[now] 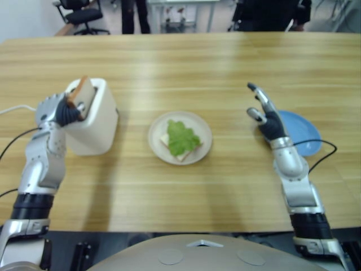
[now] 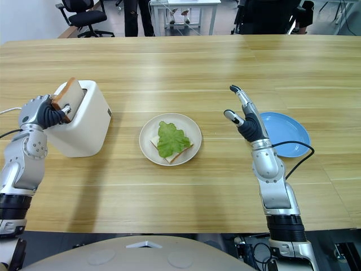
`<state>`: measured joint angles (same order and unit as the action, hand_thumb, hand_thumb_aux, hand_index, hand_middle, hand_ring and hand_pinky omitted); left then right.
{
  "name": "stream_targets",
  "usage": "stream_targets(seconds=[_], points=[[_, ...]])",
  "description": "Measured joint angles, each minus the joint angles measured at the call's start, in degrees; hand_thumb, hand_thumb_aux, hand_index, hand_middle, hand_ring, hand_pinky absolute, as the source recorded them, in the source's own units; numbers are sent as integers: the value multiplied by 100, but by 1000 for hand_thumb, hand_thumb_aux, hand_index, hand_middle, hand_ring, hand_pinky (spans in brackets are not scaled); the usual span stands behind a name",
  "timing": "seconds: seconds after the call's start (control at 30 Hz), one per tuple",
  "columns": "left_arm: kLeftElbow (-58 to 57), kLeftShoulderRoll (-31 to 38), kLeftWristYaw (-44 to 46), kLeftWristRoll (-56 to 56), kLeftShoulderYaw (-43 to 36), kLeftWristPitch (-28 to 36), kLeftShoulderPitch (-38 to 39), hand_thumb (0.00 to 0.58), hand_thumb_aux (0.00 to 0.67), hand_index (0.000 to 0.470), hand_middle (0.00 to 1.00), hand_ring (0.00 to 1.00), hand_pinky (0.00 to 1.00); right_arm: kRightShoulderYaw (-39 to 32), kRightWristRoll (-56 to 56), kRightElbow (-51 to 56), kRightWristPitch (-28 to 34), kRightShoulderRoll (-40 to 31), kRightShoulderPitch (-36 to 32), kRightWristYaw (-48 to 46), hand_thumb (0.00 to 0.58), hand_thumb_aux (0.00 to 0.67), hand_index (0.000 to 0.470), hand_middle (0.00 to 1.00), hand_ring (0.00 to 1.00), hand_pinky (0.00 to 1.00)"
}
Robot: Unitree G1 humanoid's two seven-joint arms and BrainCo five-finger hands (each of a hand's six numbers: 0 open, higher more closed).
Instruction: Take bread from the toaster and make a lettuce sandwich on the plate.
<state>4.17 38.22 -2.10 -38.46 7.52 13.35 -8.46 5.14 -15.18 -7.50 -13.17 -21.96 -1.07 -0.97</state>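
A white toaster [image 2: 84, 121] stands at the left of the wooden table. A slice of bread [image 2: 66, 93] sticks up out of its top slot, and my left hand [image 2: 40, 112] is curled around that slice. In the middle sits a cream plate [image 2: 148, 150] holding a bread slice [image 2: 179, 152] with a green lettuce leaf [image 2: 170, 138] lying on top. My right hand [image 2: 246, 117] hovers to the right of the plate, fingers stretched out and holding nothing.
A blue plate [image 2: 287, 133] lies at the right, just behind my right hand. The toaster's white cord [image 1: 14, 108] runs off the left edge. Office chairs and table legs stand beyond the table's far edge.
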Motion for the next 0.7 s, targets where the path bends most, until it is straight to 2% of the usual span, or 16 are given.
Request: stream_targets(seconds=[0.2,0.37,0.53,0.7], points=[[1099,-64,-982,229,1123,-645,-10,580,670,460,1000,1000,1000,-2,-6,5,3,1,15,0,0,0,0,0,0,0],[1488,-64,-1166,759,1829,-1128,-164,580,670,460,1000,1000,1000,-16,-10,34,3,2,-17,1,0,0,0,0,0,0],[1789,-189,-948,1219,1686,-1401,-586,580,670,460,1000,1000,1000,-45,-97,91,3,4,-143,2,0,0,0,0,0,0],[1823,-1208,-462,1801,638,-1377,-669,580,670,460,1000,1000,1000,-31,-97,221,0,2,-235,2,0,0,0,0,0,0]])
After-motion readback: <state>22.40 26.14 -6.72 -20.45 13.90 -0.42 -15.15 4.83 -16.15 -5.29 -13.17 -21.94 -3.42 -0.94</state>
